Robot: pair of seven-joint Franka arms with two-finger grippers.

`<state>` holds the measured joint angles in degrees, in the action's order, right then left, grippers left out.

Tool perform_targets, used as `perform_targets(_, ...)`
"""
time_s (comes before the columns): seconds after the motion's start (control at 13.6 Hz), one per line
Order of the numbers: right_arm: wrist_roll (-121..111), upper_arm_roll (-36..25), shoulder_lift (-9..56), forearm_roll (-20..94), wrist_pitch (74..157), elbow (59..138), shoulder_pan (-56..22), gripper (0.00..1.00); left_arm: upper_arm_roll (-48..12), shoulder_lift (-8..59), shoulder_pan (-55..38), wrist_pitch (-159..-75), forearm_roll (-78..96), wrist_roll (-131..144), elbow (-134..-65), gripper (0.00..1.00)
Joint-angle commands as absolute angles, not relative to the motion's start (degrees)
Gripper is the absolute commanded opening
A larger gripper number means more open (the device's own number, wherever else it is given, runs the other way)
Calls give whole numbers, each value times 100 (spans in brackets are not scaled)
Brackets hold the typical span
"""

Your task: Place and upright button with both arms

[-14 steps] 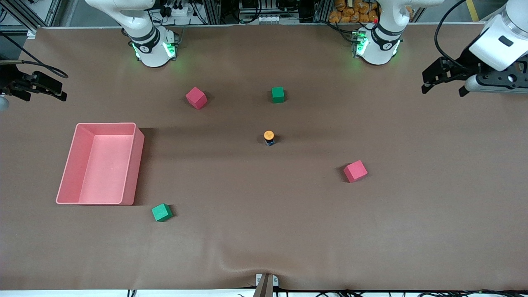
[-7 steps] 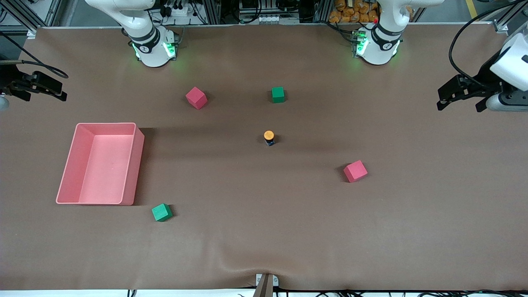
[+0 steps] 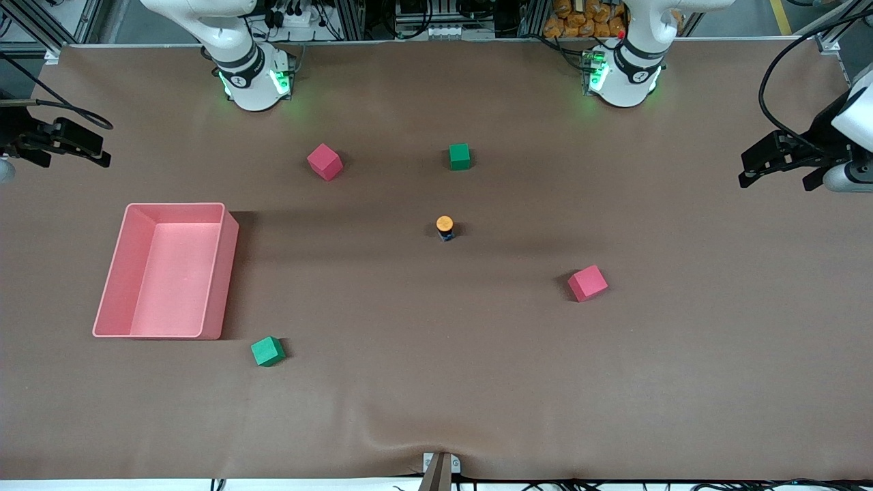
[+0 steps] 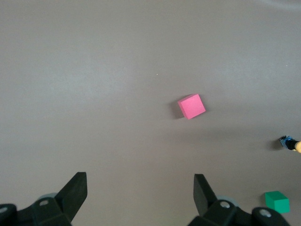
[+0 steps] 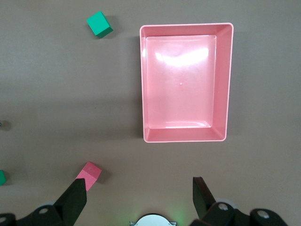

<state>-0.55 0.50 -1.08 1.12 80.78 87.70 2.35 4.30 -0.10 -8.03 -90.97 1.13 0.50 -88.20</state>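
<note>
Button upright mid-desk, both sets of fingers spread and empty, well away from it.

The button (image 3: 445, 228) stands on its black body, orange cap up, on the brown desk (image 3: 436, 382), touched by nothing. The left gripper (image 3: 777, 158) hangs over the desk's edge at the left arm's end, its fingers (image 4: 74, 189) wide apart and holding nothing; the button lies well apart from them, with a red cube (image 3: 587, 283) on the desk between. The right gripper (image 3: 65, 142) hangs over the edge at the right arm's end, its fingers (image 5: 75, 197) likewise spread and empty, above the pink tray (image 3: 230, 273); the button sits well away from these fingers too, toward the desk's middle.
</note>
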Motion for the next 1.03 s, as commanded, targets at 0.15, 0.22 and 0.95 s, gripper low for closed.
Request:
perform_targets(0.15,-97,97,-123,202,8077,8763,316,100,677,44,-606,-9035,44,-624,-8684,100)
perform_targets(0.22,-97,97,-123,202,8077,8763,308,100,677,53,-615,-9035,53,-615,-8675,100)
perform_targets(0.95,-97,97,-132,202,8060,8763,316,100,668,96,-694,-8965,132,-431,-8675,100)
